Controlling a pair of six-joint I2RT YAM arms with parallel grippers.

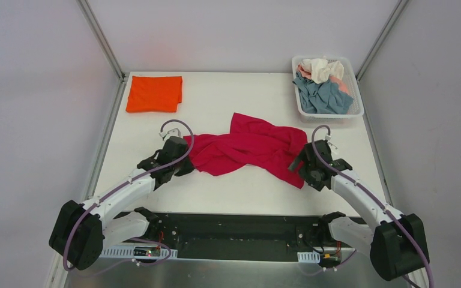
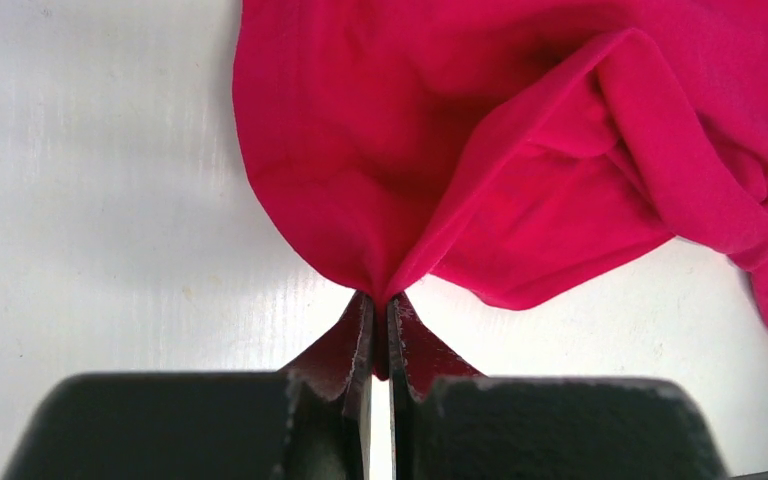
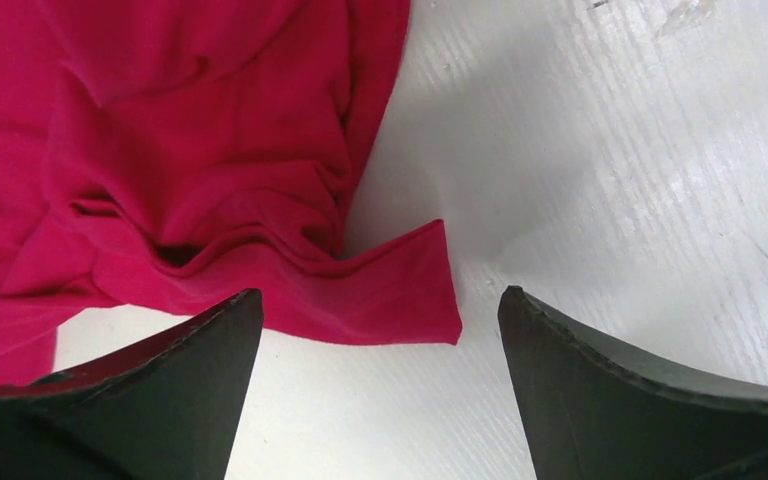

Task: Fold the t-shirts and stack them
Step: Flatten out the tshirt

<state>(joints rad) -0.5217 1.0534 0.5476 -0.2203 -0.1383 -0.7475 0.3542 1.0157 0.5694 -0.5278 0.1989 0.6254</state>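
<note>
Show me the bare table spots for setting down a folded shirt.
Free: far edge between orange shirt and basket; near strip between red shirt and arm bases. Crowded: centre, red shirt between left gripper and right gripper.

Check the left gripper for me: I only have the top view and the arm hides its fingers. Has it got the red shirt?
Observer: Yes. In the left wrist view the left gripper is shut on a pinched-up fold of the red shirt.
Operator: And the right one?
Observer: The right gripper is open, with nothing gripped.
Operator: Any cloth between its fingers?
Observer: Yes. A flat corner of the shirt lies on the table between them, closer to one finger than the other.
</note>
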